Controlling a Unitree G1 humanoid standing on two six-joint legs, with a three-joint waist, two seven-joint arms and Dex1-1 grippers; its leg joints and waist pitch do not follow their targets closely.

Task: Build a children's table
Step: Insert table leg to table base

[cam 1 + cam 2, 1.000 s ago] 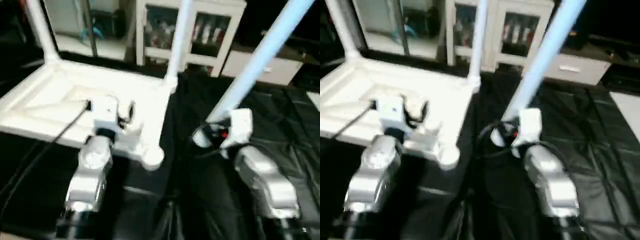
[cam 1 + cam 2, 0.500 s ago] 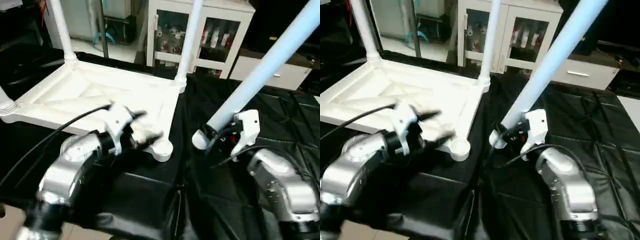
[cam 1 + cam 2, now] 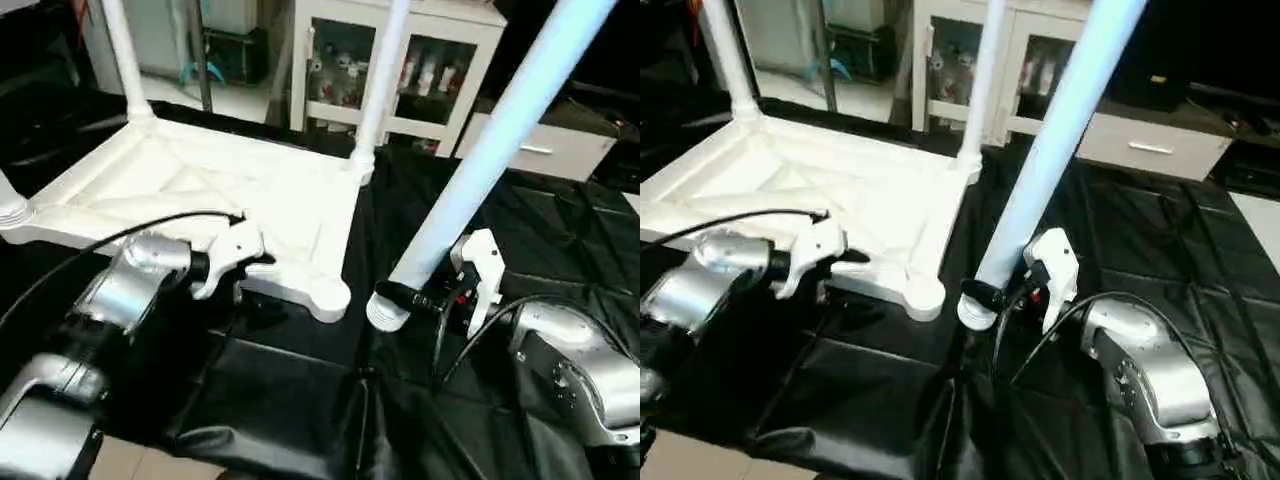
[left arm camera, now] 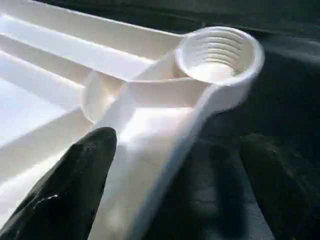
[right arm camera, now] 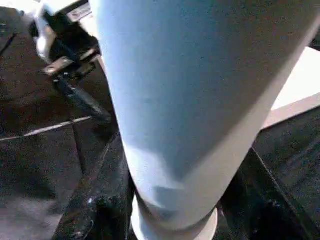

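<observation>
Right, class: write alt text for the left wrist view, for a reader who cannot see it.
An empty threaded corner socket of the upturned white tabletop lies on black cloth. The left gripper straddles the tabletop's edge, one black finger over the ribbed underside, the other over the cloth.

The children's table point(image 3: 200, 195) is laid upside down at about 10 o'clock, with legs point(image 3: 378, 85) standing up at its far corners. At 3 o'clock of its near empty socket point(image 4: 218, 52), a tilted leg point(image 3: 490, 160) is found, held in the right claw point(image 3: 425, 298). The left claw point(image 3: 250, 268) is placed at the near edge.
</observation>
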